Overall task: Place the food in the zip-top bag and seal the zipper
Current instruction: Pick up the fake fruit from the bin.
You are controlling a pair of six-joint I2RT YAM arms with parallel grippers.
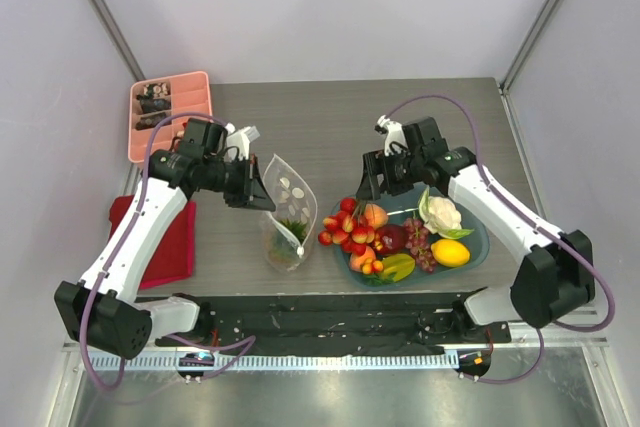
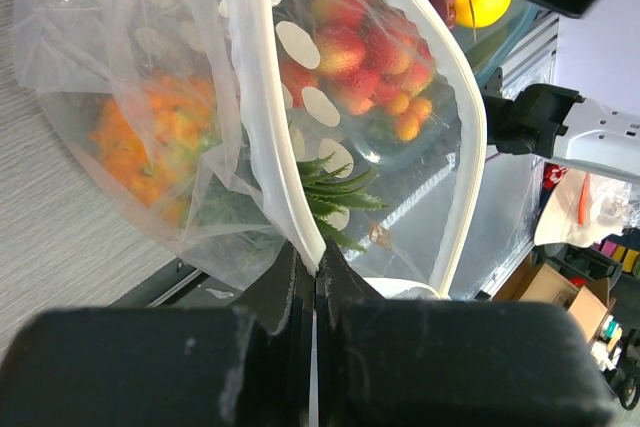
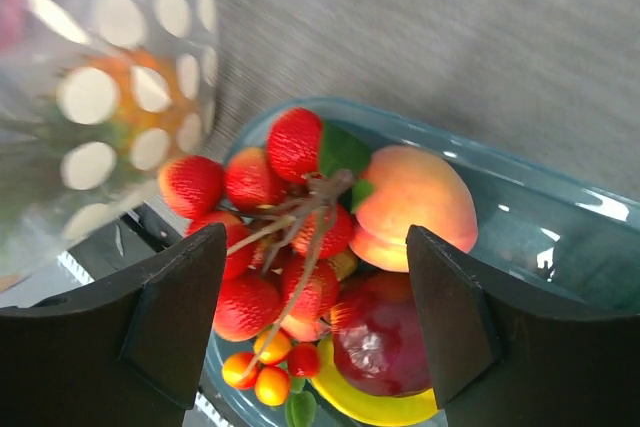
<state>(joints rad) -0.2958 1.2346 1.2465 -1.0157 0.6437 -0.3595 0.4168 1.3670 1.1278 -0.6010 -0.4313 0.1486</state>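
Pinching the zipper [image 2: 265, 147] at the mouth edge of the zip-top bag [image 1: 290, 209], the left end effector [image 1: 252, 190] is seen with its fingers pressed together, and the bag is held upright on the desk [image 1: 330, 127] with its mouth gaping. An orange pineapple [image 2: 150, 147] with a green top is seen inside the bag. The right end effector [image 3: 315, 267] is spread wide and empty above the red berries [image 3: 270, 207] and peach [image 3: 415, 197]. These are found on the teal plate [image 1: 482, 237] just beside the bag, together with grapes [image 1: 415, 237], lemon [image 1: 450, 252] and cauliflower [image 1: 443, 214].
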